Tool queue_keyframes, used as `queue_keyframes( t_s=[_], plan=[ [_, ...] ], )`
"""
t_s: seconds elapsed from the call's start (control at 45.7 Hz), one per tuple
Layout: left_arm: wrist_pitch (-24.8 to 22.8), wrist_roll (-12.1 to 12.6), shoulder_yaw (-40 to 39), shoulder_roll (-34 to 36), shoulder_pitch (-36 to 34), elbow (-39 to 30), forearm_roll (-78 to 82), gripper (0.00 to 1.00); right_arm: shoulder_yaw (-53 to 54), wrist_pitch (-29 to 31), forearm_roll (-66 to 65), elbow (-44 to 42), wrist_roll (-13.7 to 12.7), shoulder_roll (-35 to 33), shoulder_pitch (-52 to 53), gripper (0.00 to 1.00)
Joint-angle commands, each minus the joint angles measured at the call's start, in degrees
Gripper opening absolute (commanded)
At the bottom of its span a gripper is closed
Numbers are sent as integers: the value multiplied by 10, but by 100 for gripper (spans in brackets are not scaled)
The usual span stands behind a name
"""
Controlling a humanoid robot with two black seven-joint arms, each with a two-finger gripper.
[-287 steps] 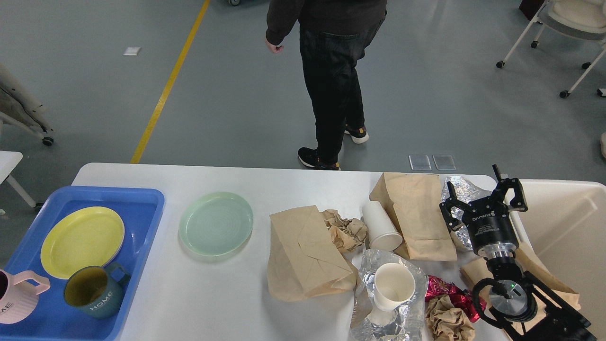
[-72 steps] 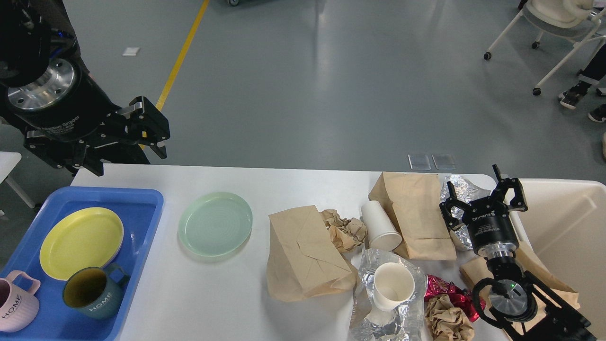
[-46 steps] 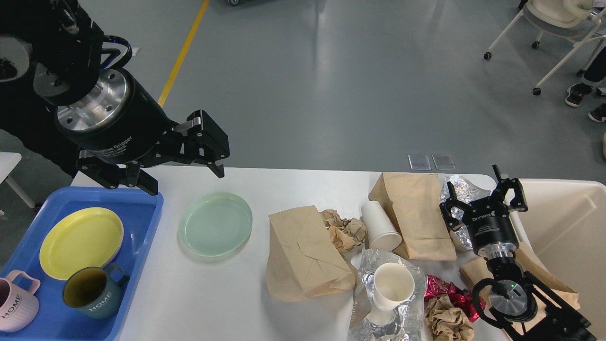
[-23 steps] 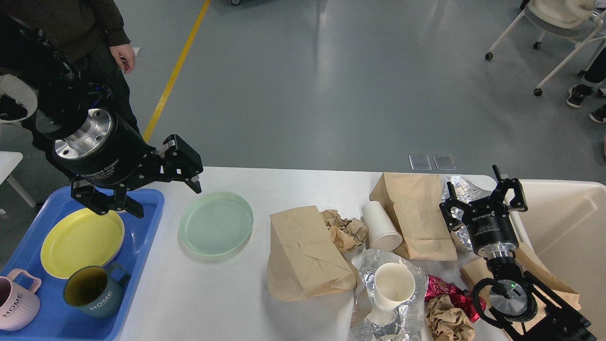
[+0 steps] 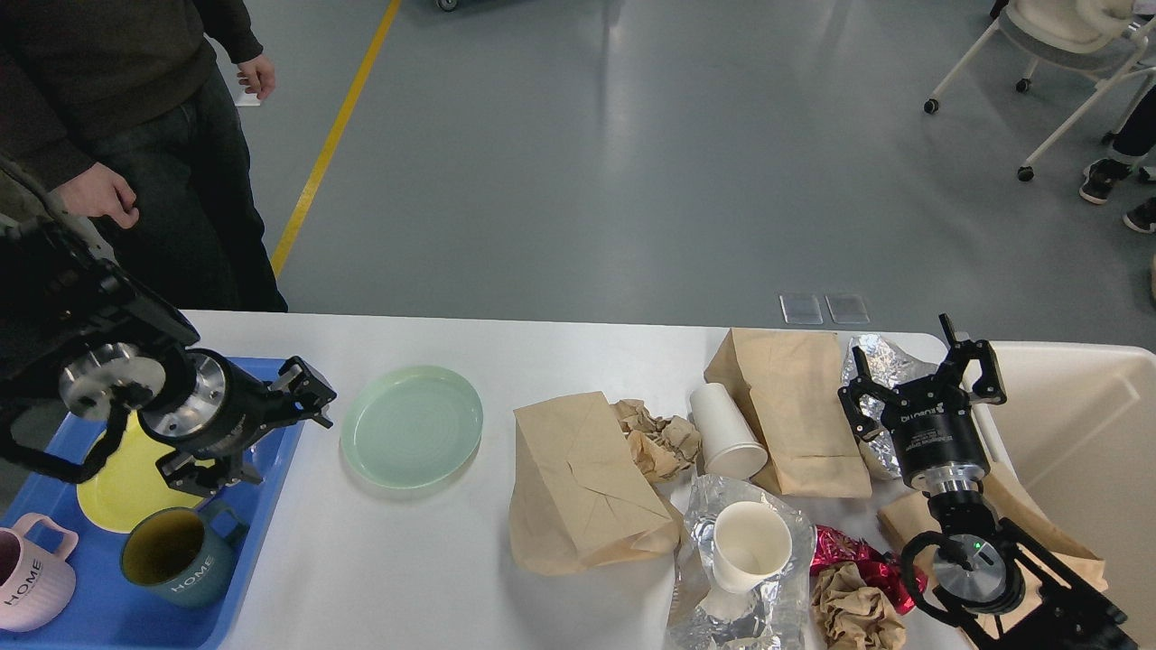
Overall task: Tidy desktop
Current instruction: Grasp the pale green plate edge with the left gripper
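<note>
Reaching left gripper (image 5: 275, 433), fingers spread, toward pale green round plate (image 5: 412, 426) on white desktop (image 5: 406, 560) left-centre: straddle near-left rim squarely (glazed, likely slippery). Right gripper (image 5: 921, 379) spread, idle far right.

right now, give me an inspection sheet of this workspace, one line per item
surface: white desktop, bare in the left-middle, crowded on the right.
job's things: pale green plate alone on the desktop; blue tray holds a yellow plate, a teal mug and a pink mug.
clutter: three brown paper bags, crumpled brown paper, two white paper cups, foil, red wrapper.
grippers: left gripper open over the tray's right edge; right gripper open, empty, beside the beige bin.
cables: black loops on both arms, none loose on the desktop.
surroundings: person standing at the far left corner; wheeled chair far right.
</note>
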Motion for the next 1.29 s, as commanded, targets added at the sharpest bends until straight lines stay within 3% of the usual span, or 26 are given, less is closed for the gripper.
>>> queue_keyframes(
  t_s=[0.0,0.35,0.985,1.27],
  plan=[
    [79,0,-43,12,60,10,-38,89,0,0,0,0,0,0,1,100],
    [93,2,-148,42,238,156,-39,89,0,0,0,0,0,0,0,100],
    [98,1,-248,20,341,306,-39,89,0,0,0,-1,-1,0,1,100],
    [109,0,-274,10,377,333,-34,89,0,0,0,0,0,0,1,100]
  ],
)
